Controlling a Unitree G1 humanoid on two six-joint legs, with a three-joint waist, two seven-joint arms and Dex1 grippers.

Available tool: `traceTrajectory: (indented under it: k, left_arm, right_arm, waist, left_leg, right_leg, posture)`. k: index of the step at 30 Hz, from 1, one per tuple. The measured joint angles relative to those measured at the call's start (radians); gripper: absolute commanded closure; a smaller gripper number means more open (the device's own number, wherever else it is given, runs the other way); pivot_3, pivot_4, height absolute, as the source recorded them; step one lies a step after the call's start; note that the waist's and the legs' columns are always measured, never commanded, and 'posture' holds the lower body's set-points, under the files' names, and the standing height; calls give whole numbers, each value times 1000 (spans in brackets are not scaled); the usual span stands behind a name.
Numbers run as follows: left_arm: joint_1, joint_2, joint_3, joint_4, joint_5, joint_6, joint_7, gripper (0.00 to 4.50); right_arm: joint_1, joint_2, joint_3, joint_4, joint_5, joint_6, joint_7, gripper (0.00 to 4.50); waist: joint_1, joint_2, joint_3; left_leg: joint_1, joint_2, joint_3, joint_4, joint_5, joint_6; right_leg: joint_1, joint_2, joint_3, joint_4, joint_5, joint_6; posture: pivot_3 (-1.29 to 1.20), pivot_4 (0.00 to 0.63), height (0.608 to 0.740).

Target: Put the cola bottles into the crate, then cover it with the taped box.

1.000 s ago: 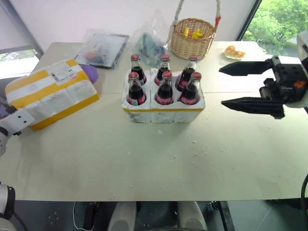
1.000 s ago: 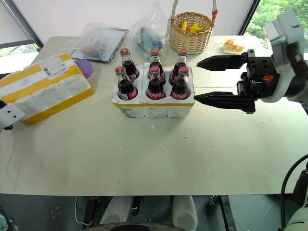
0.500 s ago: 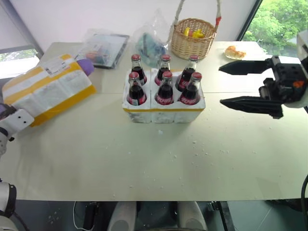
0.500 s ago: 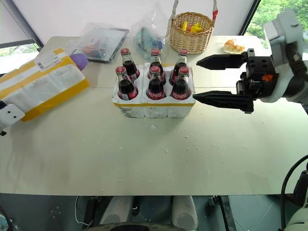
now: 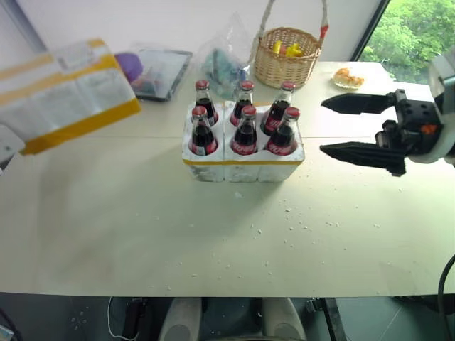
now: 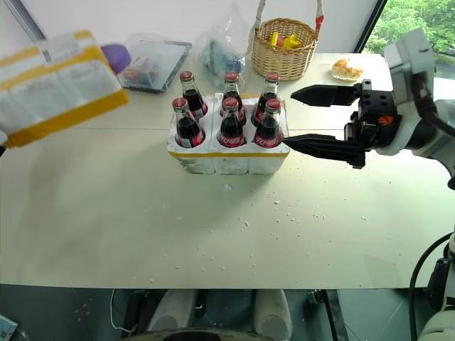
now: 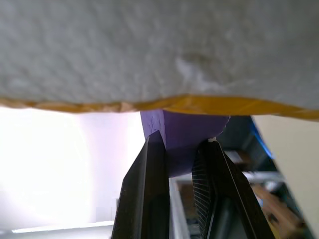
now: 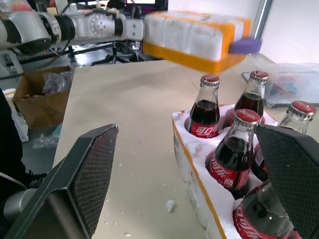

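Beige tabletop (image 5: 142,234) carried the crate (image 5: 243,160) at centre, all six cola bottles (image 5: 245,131) seated in it. At ten o'clock the left hand (image 7: 182,164), clamped tight, held the taped box (image 5: 67,92) aloft. At three o'clock the right hand (image 5: 334,126) gaped wide, empty.

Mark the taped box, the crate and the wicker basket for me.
taped box (image 5: 67,92): left eye view, on its white side above the yellow stripe.
crate (image 5: 242,169): left eye view, on its front wall.
wicker basket (image 6: 284,62): right eye view, on its woven front.
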Motion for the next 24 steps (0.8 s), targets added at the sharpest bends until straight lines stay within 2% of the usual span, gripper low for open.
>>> traceTrajectory:
  k: [10, 20, 24]
  left_arm:
    - [-110, 6, 23, -308, -91, 51, -233, 4347]
    - [-181, -149, 5, -648, -166, 239, -448, 4347]
    - [-185, -193, -41, -828, -152, 395, -547, 4347]
  right_arm:
    - [7, -30, -3, 121, -76, -55, 28, 0]
    - [60, -50, -65, 166, -105, -61, 35, 0]
    - [114, -40, -74, 163, -114, -65, 25, 0]
  waist:
    - [-1, 0, 0]
    - [-4, 0, 0]
    - [-4, 0, 0]
  left_leg:
    - [0, 0, 0, 0, 0, 0]
    - [0, 0, 0, 1, 0, 1]
    - [0, 0, 0, 1, 0, 1]
  right_leg:
    - [0, 1, 0, 1, 0, 0]
    - [0, 1, 1, 1, 0, 0]
    - [0, 1, 1, 2, 0, 0]
  posture:
    - [0, 150, 737]
    - [0, 150, 737]
    - [0, 150, 737]
